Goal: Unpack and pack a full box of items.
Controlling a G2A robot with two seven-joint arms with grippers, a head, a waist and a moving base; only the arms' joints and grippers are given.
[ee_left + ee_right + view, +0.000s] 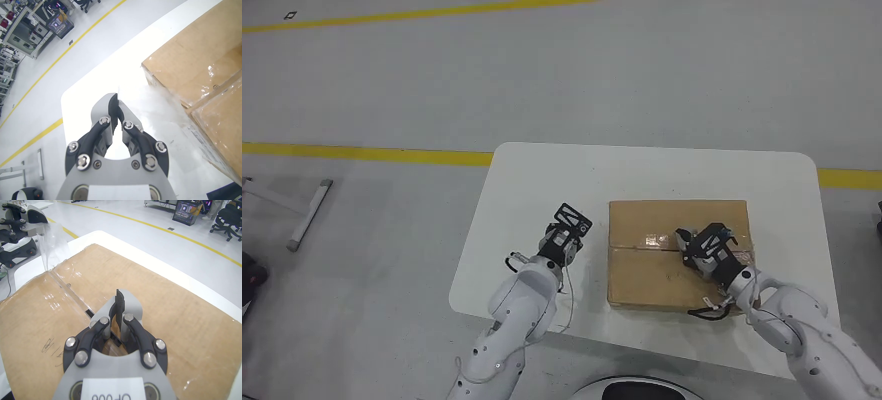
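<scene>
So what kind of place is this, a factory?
Probably a robot lab or workshop: yellow lines painted on a smooth grey floor, racks of electronic equipment, and office chairs behind. The cardboard box sits on a white table.

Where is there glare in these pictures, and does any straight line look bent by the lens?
Left wrist view: bright glints on the clear tape over the cardboard box; the peeled strip in the left claw looks milky against the white table; the yellow floor line bows. Right wrist view: glare runs along the taped seam. Top view: one small glint on the seam.
</scene>
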